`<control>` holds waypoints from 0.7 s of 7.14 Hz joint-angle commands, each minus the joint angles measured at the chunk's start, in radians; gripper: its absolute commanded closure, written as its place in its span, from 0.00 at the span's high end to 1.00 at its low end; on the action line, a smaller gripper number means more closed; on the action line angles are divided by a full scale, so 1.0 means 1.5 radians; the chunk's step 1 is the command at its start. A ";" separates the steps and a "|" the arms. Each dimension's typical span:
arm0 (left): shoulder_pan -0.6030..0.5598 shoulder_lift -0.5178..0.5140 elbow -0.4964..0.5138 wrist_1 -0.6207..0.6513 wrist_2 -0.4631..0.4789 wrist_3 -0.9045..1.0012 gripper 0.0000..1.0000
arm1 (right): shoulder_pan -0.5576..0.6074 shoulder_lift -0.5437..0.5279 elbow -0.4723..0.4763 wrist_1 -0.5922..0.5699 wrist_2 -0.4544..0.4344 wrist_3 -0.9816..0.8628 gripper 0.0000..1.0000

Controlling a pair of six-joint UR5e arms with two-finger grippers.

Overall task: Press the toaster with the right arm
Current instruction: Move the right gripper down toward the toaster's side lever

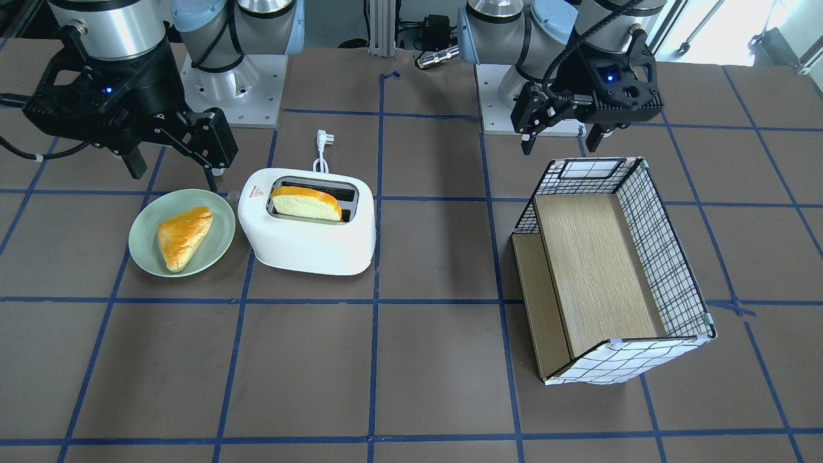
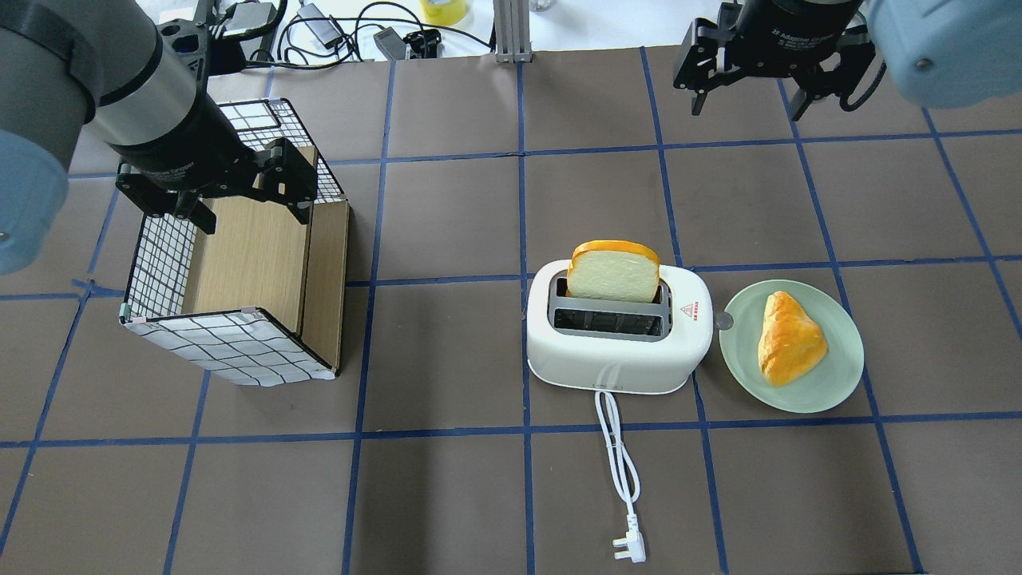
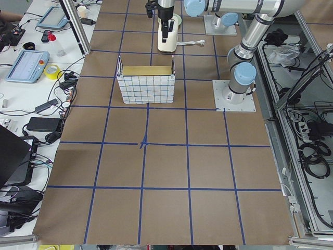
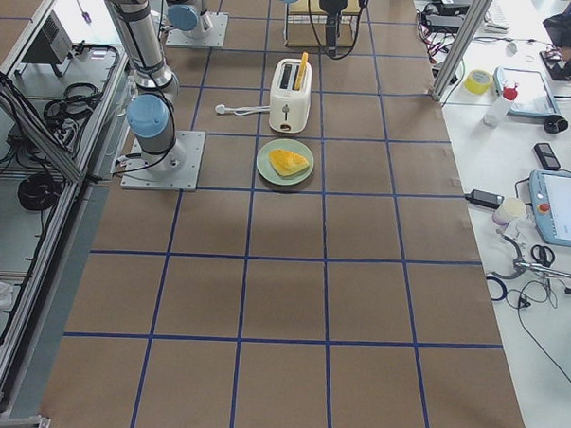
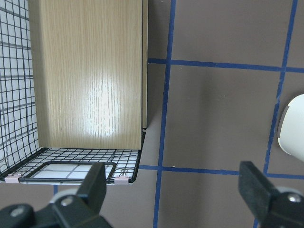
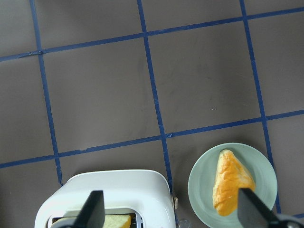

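Observation:
The white toaster (image 1: 308, 241) stands mid-table with a bread slice (image 1: 305, 202) upright in one slot; it also shows in the overhead view (image 2: 615, 363) and at the bottom of the right wrist view (image 6: 107, 190). Its cord and plug (image 2: 627, 511) trail toward the robot. A small knob (image 2: 723, 321) sticks out of the toaster's end beside the plate. My right gripper (image 1: 175, 168) (image 2: 746, 100) is open and empty, raised above the table beyond the plate and toaster, touching neither. My left gripper (image 2: 251, 212) is open and empty, hovering over the checked basket (image 2: 231, 351).
A green plate (image 1: 144, 251) with a golden pastry (image 1: 183, 236) sits right beside the toaster's knob end. The checked wire-and-wood basket (image 1: 662, 257) stands upright on the left arm's side. Blue tape lines grid the brown table.

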 commanded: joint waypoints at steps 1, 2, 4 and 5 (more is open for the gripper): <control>0.000 0.000 0.000 0.000 0.000 0.000 1.00 | 0.000 0.000 0.001 0.002 0.015 -0.002 1.00; 0.000 0.000 0.000 0.000 0.000 0.000 1.00 | -0.001 -0.002 0.004 0.004 0.015 -0.003 1.00; 0.000 0.000 0.000 0.000 0.000 0.000 1.00 | 0.000 0.000 0.006 0.014 0.018 -0.003 1.00; 0.000 0.000 0.000 0.000 0.000 0.000 1.00 | -0.003 0.000 0.006 0.026 0.020 -0.004 0.88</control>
